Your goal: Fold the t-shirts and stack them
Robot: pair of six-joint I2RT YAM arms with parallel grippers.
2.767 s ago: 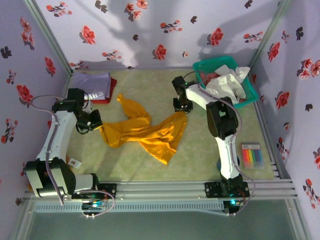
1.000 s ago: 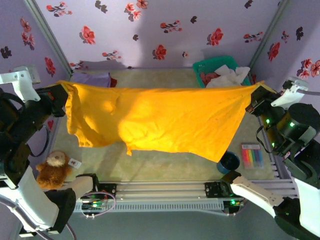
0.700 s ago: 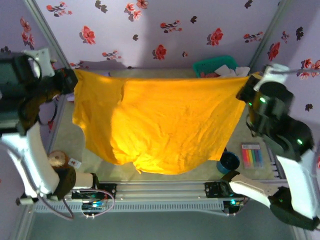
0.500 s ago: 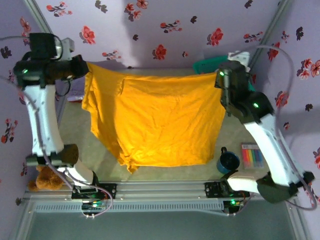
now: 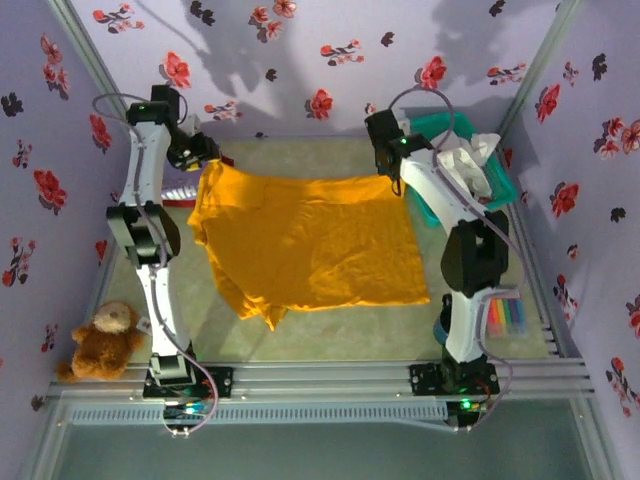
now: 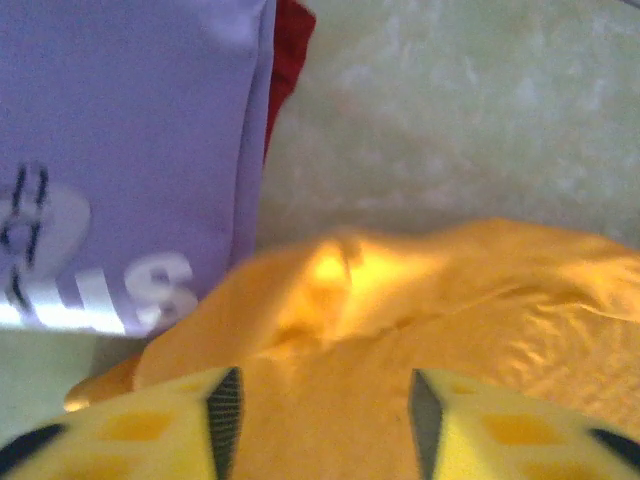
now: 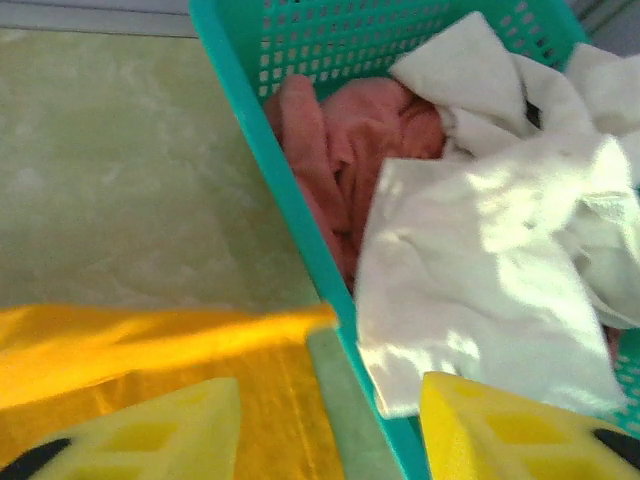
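Note:
The bright orange-yellow t-shirt (image 5: 310, 245) lies spread flat on the table, its top edge toward the back wall. My left gripper (image 5: 207, 153) hovers over its far left corner, open; in the left wrist view the orange cloth (image 6: 420, 330) lies loose under the parted fingers (image 6: 225, 415). My right gripper (image 5: 384, 152) stands open over the far right corner (image 7: 150, 340), beside the teal basket. A folded lavender t-shirt (image 6: 120, 150) with white lettering rests on a red one (image 6: 290, 40) at the back left. A reddish t-shirt (image 7: 350, 150) and a white one (image 7: 480, 260) fill the basket.
The teal basket (image 5: 440, 122) stands at the back right, its wall (image 7: 290, 200) close to my right fingers. A brown teddy bear (image 5: 100, 340) sits at the front left, a pack of markers (image 5: 505, 315) at the front right. Flowered walls close in three sides.
The orange shirt, held stretched in the air between both arms, has come down flat onto the table. Both grippers have opened and let go of its corners.

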